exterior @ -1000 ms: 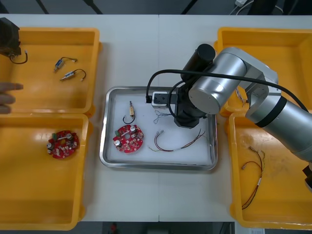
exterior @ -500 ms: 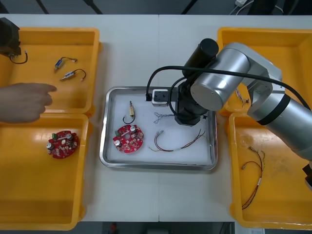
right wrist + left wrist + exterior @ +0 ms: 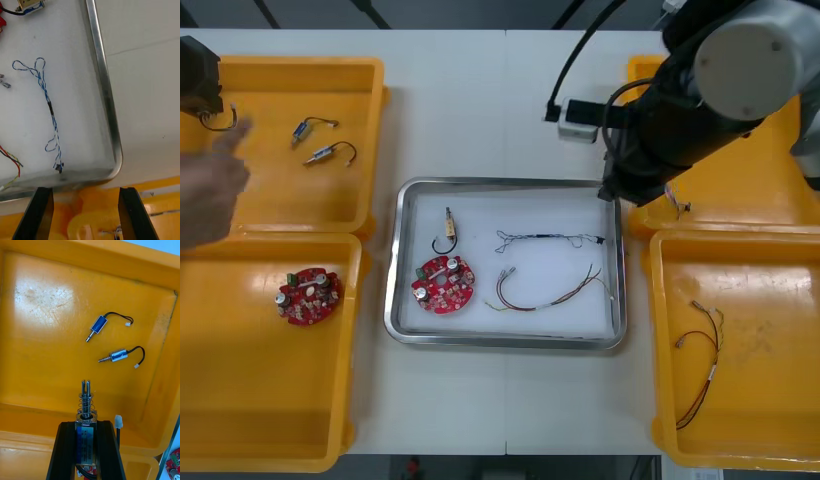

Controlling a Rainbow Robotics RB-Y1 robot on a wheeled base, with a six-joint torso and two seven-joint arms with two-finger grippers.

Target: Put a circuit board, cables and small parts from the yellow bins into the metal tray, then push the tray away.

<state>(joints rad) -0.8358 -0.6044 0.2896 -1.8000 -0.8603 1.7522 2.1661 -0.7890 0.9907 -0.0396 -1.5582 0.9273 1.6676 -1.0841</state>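
We found the left gripper [image 3: 86,426] above the far left bin [image 3: 45,333], its jaws clamped on a small metal part [image 3: 85,405] whose spring and pin stuck out past the fingertips. The right gripper [image 3: 85,195] hung with jaws apart and empty just off the far right corner of the tray [image 3: 108,101], over the rim of the far right bin [image 3: 750,190]. The tray already held a circuit board [image 3: 443,283], another small part [image 3: 449,222], a blue and white cable [image 3: 50,108] and a red and yellow cable [image 3: 545,290]. We judged the main risk to be the held part: gripped by its body alone, it could twist or slip on the way across, and its trailing lead [image 3: 118,422] could catch on the bin wall. Dropped carelessly, it might land on the board. The open right fingers, so close to the tray's corner, could also clip the rim and jolt everything inside, or snag the blue and white cable lying just beside that corner. Pushing the tray too soon would leave the held part behind. We could not tell how high the right fingers hung above the bin rim. The right arm covered much of the far right bin, so its contents stayed unclear, and the held part's rear end was buried between the left fingers.
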